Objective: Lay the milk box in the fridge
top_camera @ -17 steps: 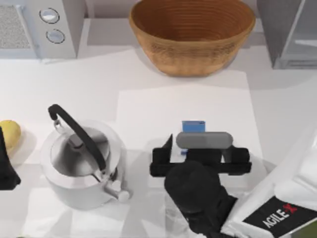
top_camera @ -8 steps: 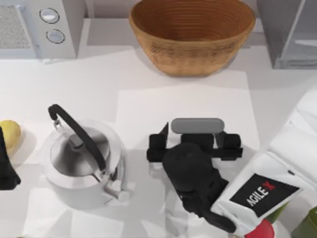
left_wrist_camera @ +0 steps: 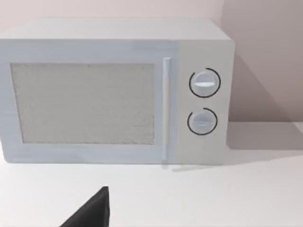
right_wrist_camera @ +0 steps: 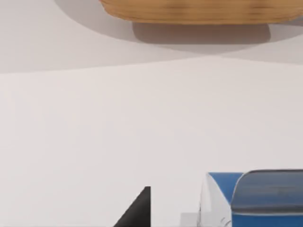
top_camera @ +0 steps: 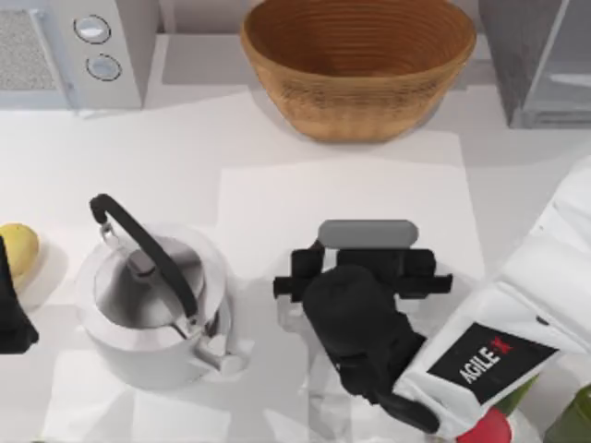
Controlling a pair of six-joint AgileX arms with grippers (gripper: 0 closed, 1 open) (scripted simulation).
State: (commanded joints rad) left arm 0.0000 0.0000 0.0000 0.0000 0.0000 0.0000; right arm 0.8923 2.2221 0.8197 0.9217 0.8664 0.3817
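Right pincer (top_camera: 362, 269): hanging low over the middle of the white bench (top_camera: 277, 166), just right of the kettle (top_camera: 152, 309), with its black body covering the spot beneath it in the top view. Milk box (right_wrist_camera: 236, 201): sitting at the pincer in the right wrist view, its blue top and white side showing just beside one dark fingertip (right_wrist_camera: 137, 210); whether the fingers are clamped on the carton cannot be told. Fridge (top_camera: 540, 60): standing at the far right corner of the bench, well apart from the milk box. Woven basket (top_camera: 358, 65): sitting at the far middle of the bench. Light grey appliance (left_wrist_camera: 118, 90) with two round dials: standing at the far left corner. Left pincer (top_camera: 11, 314): waiting at the left edge of the bench near a yellow fruit (top_camera: 18, 249); its fingers' spacing cannot be told.
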